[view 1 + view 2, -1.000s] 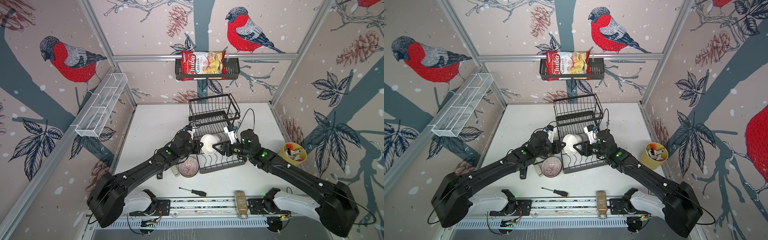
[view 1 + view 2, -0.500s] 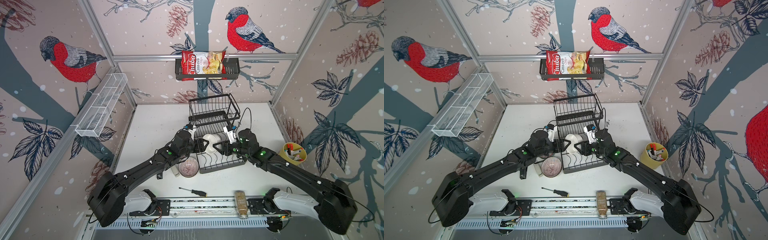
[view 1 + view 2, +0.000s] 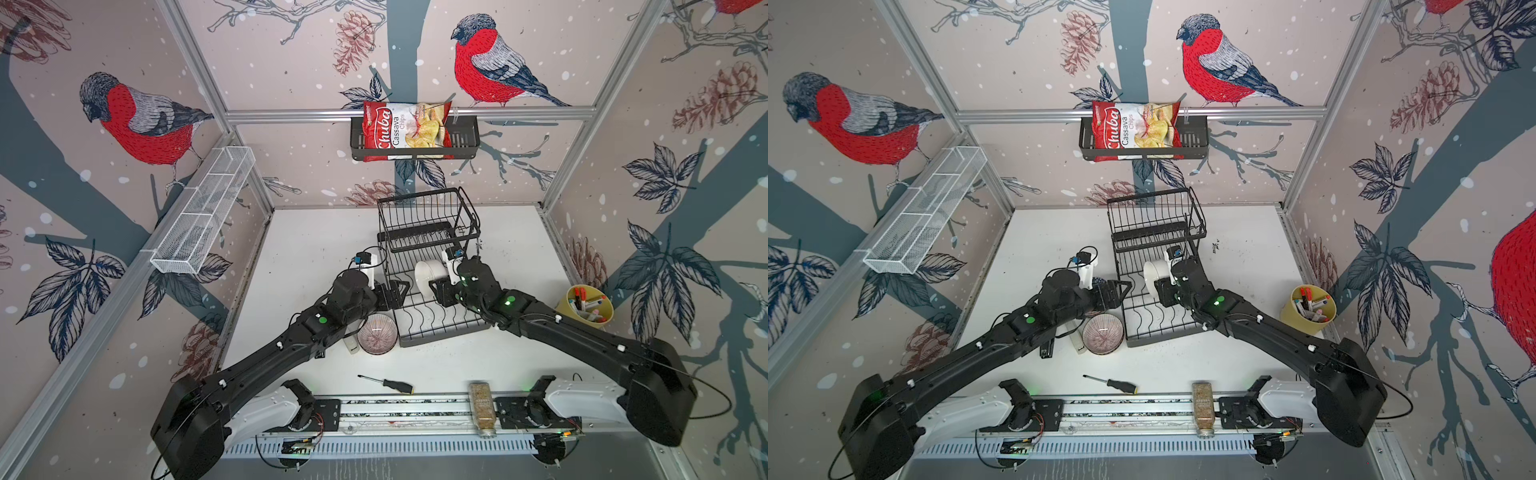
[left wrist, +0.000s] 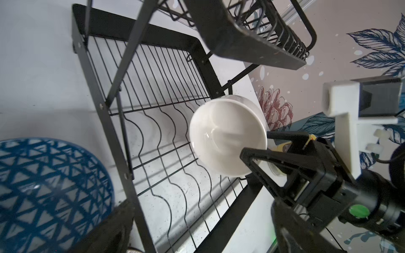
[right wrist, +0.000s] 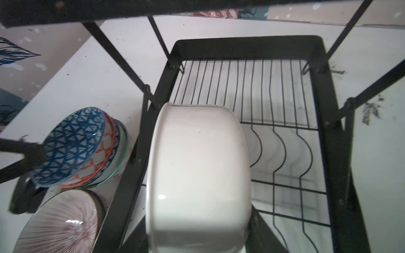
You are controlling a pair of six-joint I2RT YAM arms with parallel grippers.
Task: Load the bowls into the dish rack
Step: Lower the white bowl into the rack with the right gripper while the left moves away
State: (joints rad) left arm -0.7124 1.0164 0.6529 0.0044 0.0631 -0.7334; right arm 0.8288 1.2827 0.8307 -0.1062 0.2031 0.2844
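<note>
A: Where is the white bowl (image 3: 430, 275)?

B: In the lower tier of the dish rack (image 3: 442, 337), up on its edge about midway between the side rails, mouth toward the left arm. I can't tell if it's seated in the wavy wires or just above them.

A: Right gripper (image 4: 256, 143)?

B: Jaws clamped on the bowl's rim. One finger (image 4: 251, 153) is inside the bowl, the other is behind the wall.

A: Left gripper (image 3: 1120, 291)?

B: Jaws spread wide, gripping nothing. It's at the rack's left rail, apart from the white bowl.

A: Any clearance?

B: The upper basket (image 3: 415, 194) overhangs the back of the lower tier. The bowl's top edge is close under its front lip, so it's tight there. In the right wrist view there's an open run of wavy wires between the bowl and the right rail. The front half of the tier is open too.

A: And outside the rack?

B: The blue patterned bowl (image 5: 72, 146) tops a tilted stack on the surface (image 3: 316, 249), just beside the left rail. The striped bowl (image 3: 377, 338) is upright by the front left corner, near the frame. I can't tell if it touches. The back left of the surface is open. The screwdriver (image 3: 386, 383) lies near the front, well apart from the rack.
</note>
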